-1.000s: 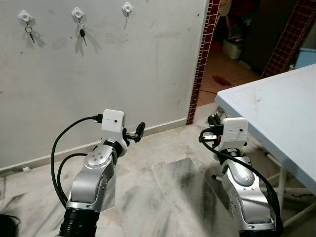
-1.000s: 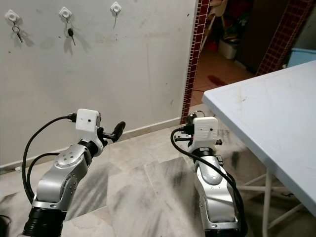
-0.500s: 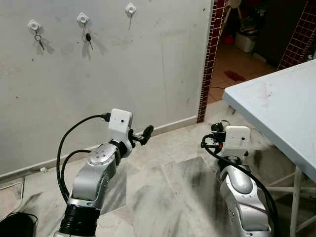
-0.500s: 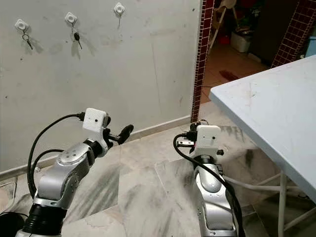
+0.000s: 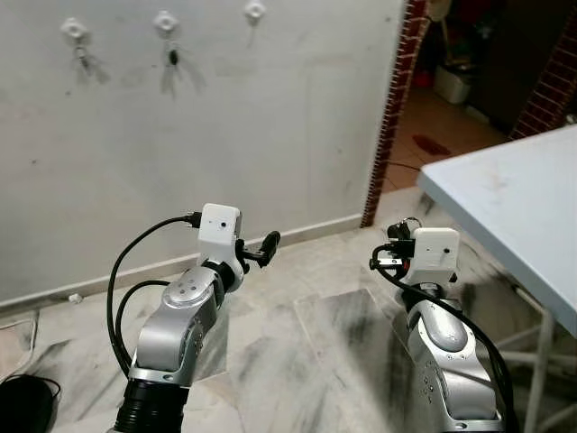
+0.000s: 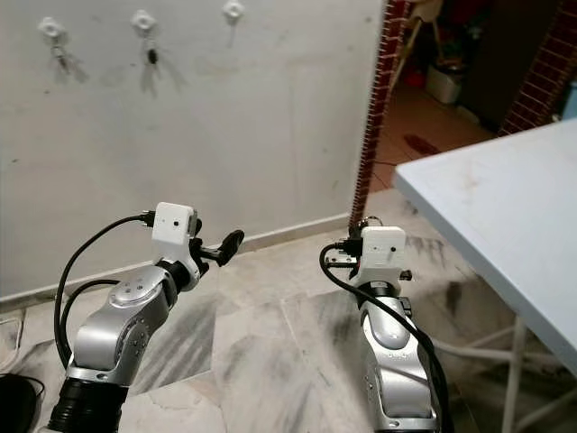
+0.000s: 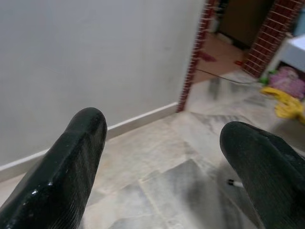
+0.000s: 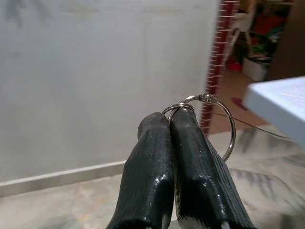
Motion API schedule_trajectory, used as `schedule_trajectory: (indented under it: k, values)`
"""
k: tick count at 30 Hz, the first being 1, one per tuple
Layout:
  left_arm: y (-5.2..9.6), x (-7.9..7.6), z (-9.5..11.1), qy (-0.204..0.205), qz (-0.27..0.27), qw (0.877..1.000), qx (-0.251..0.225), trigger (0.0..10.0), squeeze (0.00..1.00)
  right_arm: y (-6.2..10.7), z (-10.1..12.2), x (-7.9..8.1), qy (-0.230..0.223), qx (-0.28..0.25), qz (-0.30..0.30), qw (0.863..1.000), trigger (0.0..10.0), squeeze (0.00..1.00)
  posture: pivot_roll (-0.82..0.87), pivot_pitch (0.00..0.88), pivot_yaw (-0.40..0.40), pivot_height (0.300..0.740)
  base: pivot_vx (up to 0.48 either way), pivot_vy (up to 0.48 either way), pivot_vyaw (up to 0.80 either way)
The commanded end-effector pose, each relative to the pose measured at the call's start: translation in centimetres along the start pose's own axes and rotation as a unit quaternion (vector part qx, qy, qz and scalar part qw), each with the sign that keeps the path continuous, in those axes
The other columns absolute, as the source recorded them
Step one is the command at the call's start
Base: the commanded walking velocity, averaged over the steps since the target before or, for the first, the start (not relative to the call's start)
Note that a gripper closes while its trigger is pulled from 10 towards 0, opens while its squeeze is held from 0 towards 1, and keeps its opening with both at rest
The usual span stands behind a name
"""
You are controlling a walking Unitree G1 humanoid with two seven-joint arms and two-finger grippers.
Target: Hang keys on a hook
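Three white hooks sit high on the grey wall. The left hook (image 5: pixel 72 29) and the middle hook (image 5: pixel 165 20) each carry a small dark key. On the right hook (image 5: pixel 255 11) I see no key. My right gripper (image 8: pixel 170 118) is shut on a silver key ring (image 8: pixel 231 125), which loops out beside the fingertips. It is held low at waist height, far below the hooks. My left gripper (image 7: pixel 164 133) is open with nothing between its fingers, pointing at the wall's base (image 5: pixel 266 245).
A pale table (image 5: pixel 514 198) juts in from the right, close to my right arm. A red-tiled pillar (image 5: pixel 397 99) edges a doorway beyond it. A black cable bundle (image 5: pixel 22 397) lies on the marble floor at the lower left.
The whole view has shifted as the camera moves; wall, hooks and table have drifted to the right in the picture. Both arms keep their pose, and the ring stays gripped.
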State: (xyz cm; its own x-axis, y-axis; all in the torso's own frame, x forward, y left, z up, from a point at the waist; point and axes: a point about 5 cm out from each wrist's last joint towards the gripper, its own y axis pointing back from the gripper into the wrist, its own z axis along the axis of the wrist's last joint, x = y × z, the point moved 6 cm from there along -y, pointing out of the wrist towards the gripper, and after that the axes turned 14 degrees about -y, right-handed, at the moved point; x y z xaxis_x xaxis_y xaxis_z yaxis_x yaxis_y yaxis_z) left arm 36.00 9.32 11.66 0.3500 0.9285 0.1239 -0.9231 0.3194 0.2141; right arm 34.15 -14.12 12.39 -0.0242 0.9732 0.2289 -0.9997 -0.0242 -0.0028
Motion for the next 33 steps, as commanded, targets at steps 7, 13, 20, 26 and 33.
schedule_trajectory:
  k: [7,13,20,26,33]
  values:
    - [0.3,0.8,1.1,-0.004,0.017,0.999,-0.03,10.0,0.0,-0.6,0.9,0.8,0.005,-0.006,0.021,1.0,10.0,0.0,0.14,0.0,-0.005,0.74,0.0,0.0,0.0]
    - [0.1,0.6,1.4,-0.005,0.013,0.999,-0.039,10.0,0.0,-0.7,1.3,0.9,0.015,-0.012,0.025,0.999,10.0,0.0,0.13,0.0,-0.013,0.74,0.258,0.0,0.0]
    - [0.1,0.4,1.2,-0.002,0.012,0.999,-0.039,10.0,0.0,-0.8,1.5,1.3,0.02,-0.014,0.031,0.999,10.0,0.0,0.13,0.0,-0.019,0.74,0.36,0.0,0.0]
    - [0.2,0.4,1.1,-0.002,0.013,0.999,-0.038,10.0,0.0,-0.8,1.5,1.3,0.022,-0.014,0.034,0.999,10.0,0.0,0.13,0.0,-0.023,0.74,0.384,0.0,0.0]
    - [0.2,0.3,0.8,-0.004,0.012,0.999,-0.034,10.0,0.0,-0.6,1.3,1.5,0.026,-0.01,0.038,0.999,10.0,0.0,0.12,0.0,-0.022,0.74,0.392,0.0,0.0]
